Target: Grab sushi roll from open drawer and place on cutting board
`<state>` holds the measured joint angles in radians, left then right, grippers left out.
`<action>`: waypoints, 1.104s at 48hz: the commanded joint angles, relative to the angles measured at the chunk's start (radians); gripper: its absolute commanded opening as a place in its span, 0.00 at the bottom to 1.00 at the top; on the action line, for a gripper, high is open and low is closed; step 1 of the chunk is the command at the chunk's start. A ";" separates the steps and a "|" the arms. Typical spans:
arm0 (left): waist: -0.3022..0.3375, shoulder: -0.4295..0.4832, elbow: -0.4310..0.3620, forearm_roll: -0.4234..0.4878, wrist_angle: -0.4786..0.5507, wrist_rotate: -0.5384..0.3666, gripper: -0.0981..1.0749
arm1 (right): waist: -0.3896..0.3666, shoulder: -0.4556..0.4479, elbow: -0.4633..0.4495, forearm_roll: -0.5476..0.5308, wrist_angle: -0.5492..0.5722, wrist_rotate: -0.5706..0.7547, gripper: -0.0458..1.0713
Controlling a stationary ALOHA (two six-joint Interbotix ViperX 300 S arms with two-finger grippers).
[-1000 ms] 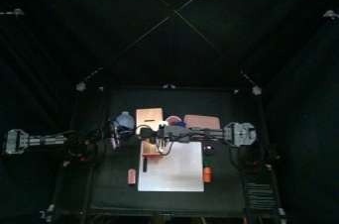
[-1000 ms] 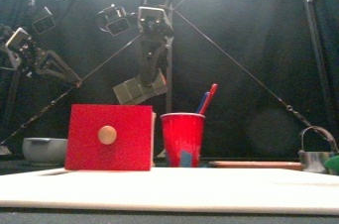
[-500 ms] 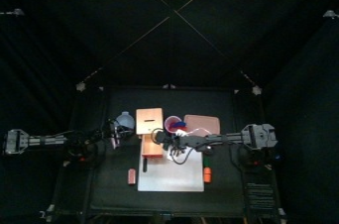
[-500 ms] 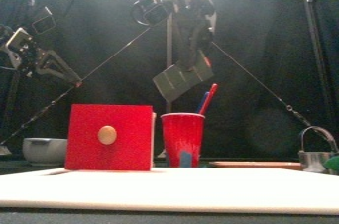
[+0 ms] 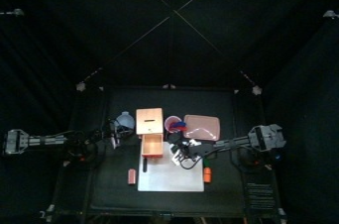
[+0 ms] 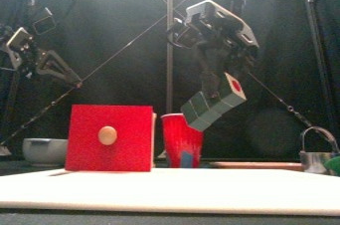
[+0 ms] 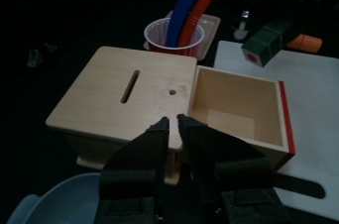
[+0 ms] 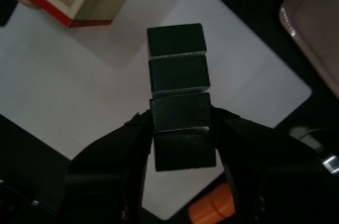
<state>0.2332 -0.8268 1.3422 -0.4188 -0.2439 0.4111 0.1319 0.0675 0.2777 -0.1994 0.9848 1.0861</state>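
Front view: right end effector (image 6: 217, 98) hangs tilted at centre-right, grasping the dark sushi roll (image 6: 213, 101).
Left end effector (image 7: 177, 135), clenched, rests beside the open drawer (image 7: 239, 109).

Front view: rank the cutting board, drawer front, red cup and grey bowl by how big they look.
1. cutting board, though it lies nearest the camera, which inflates it
2. drawer front
3. red cup
4. grey bowl, partly hidden

One sushi roll (image 8: 180, 96), one drawer (image 7: 241, 109), one cutting board (image 5: 175, 175). One red cup (image 6: 181, 139) holding two utensils (image 7: 193, 8). One pinkish tray (image 5: 203, 126), one bowl (image 6: 44, 149).
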 commanded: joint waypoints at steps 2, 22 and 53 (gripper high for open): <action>0.003 0.003 -0.021 -0.002 -0.005 0.000 0.60 | 0.028 -0.026 -0.005 -0.020 -0.011 0.123 0.74; 0.006 0.003 -0.020 -0.002 -0.032 0.002 0.60 | 0.155 0.038 0.040 -0.179 0.011 0.750 0.74; 0.006 0.002 -0.017 0.000 -0.035 0.003 0.60 | 0.169 0.147 0.031 -0.186 -0.198 0.959 0.94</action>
<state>0.2362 -0.8253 1.3438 -0.4203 -0.2715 0.4126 0.3037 0.2378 0.3313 -0.3804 0.7931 2.0417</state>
